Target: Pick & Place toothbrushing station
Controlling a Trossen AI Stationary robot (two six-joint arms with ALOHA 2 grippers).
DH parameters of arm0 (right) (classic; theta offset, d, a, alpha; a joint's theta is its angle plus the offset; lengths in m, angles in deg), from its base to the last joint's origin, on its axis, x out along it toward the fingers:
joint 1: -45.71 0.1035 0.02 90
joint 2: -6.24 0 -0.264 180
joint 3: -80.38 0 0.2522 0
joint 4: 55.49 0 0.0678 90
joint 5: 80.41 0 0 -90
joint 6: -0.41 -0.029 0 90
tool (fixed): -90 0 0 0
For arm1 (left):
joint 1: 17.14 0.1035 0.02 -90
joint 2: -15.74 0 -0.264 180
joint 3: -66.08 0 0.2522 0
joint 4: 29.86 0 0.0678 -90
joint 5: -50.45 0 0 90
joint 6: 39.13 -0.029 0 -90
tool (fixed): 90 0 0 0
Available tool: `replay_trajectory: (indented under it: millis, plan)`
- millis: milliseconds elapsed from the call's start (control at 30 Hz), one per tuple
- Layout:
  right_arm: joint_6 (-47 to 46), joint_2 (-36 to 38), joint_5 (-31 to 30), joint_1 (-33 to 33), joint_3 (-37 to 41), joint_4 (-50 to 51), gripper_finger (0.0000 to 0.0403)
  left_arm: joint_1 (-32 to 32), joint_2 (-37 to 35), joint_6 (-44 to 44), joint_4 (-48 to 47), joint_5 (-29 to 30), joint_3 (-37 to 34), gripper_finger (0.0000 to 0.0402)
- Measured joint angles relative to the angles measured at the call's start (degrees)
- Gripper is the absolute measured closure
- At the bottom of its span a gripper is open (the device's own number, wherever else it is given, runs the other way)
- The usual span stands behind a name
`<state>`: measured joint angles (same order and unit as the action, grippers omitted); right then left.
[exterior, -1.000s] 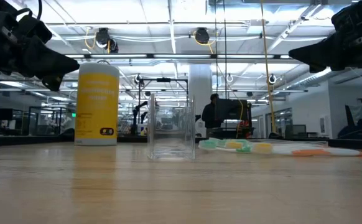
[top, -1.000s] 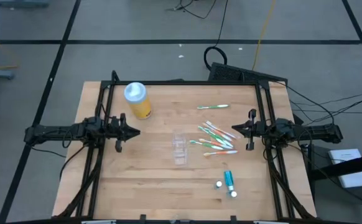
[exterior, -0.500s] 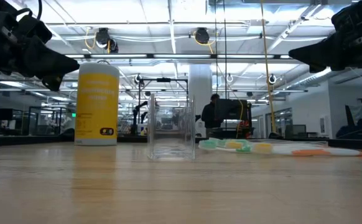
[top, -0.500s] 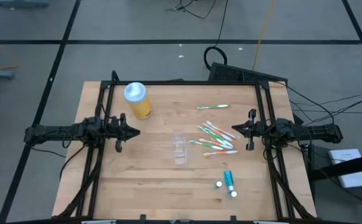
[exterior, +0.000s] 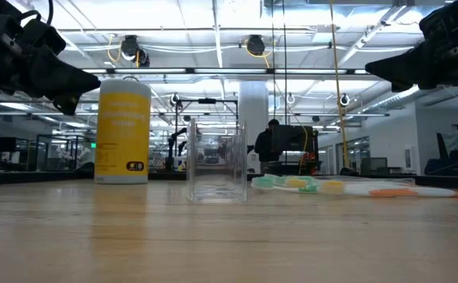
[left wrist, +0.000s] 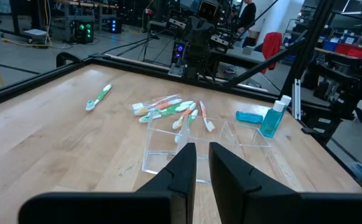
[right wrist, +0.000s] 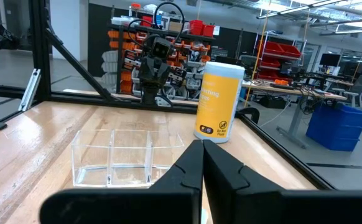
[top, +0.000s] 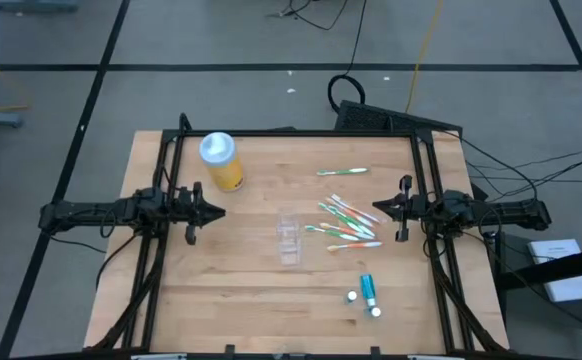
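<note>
Overhead, the wooden bench (top: 221,290) shows everything at once: the clear plastic holder (top: 289,238) lies near the middle, a loose pile of green, orange and white toothbrushes (top: 348,224) sits just to its right, one more toothbrush (top: 343,172) lies apart toward the far edge, and the teal tubes (top: 368,293) rest near the front right. The yellow bottle (top: 222,162) stands at the far left.

The wrist views reveal that the holder is divided into compartments (right wrist: 112,158), and all of them are empty. The left wrist view also shows one tube standing upright (left wrist: 272,118) and another lying flat (left wrist: 250,116), which the overhead view barely separates. The table-level view shows the holder (exterior: 216,161) resting on the bench with the bottle (exterior: 123,131) well to one side, and a person (exterior: 270,145) far off in the room.

The left end effector (top: 208,211) hangs over the left side of the bench, its fingers (left wrist: 182,171) nearly together with a thin gap, gripping nothing. The right end effector (top: 396,208) hangs over the right side, just beside the pile, its fingers (right wrist: 192,165) closed and empty.

Wide bare wood lies along the front edge and across the front left. A black frame (top: 301,132) runs along the far edge and both sides.
</note>
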<state>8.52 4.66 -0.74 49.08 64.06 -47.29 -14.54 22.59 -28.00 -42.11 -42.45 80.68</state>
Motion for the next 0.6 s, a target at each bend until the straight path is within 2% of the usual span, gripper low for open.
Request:
replay_trajectory:
  millis: [233, 467, 600]
  plan:
    - [-8.53, 0.0, 0.05, 0.0, -0.01, -3.13, 0.0403, 0.01, 0.0, -0.01, -0.01, 0.0, 0.0, 0.0353]
    - [-26.76, 0.0, -0.2, 0.0, 0.0, -7.41, 0.0403, 0.01, 0.0, -0.01, -0.02, 0.0, 0.0, 0.0353]
    - [-29.51, 0.0, -0.17, 0.0, 0.0, -11.24, 0.0403, -0.01, 0.0, 0.01, -0.02, 0.0, 0.0, 0.0353]
